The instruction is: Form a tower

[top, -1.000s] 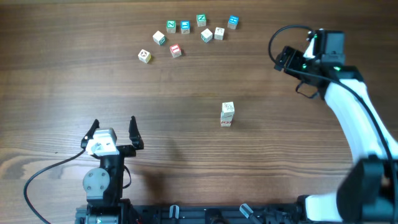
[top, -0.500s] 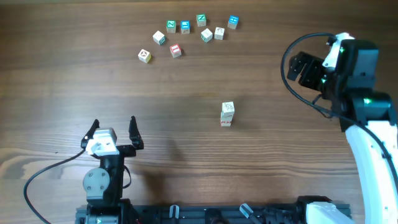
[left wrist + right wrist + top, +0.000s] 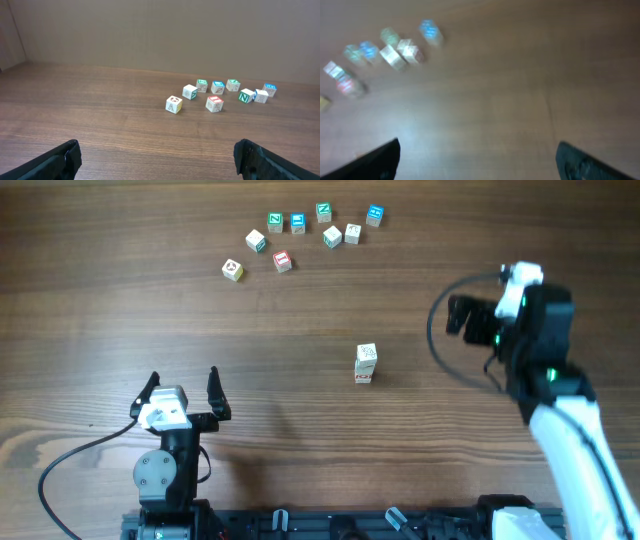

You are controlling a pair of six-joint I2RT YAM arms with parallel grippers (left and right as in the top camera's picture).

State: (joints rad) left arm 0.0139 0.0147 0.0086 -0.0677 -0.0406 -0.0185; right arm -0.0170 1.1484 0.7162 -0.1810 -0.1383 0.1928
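**Right end effector** (image 3: 458,315): released, fingers spread wide, nothing between them. Over the last second it has swung about at the right of the bench (image 3: 100,330) and now sits at 2 o'clock from the tower, well apart. Its own blurred camera looks toward the loose cubes, so it is probably between placements.

**Left end effector** (image 3: 182,385): released, empty, at 9 o'clock from the tower.

**Tower** (image 3: 366,364): narrow stack near bench centre, upright, white top, red print low down. It has not moved and nothing touches it.

**Loose cubes** (image 3: 297,223): nine, scattered at 11 o'clock from the tower, not yet stacked.

**Containers:** none in view.
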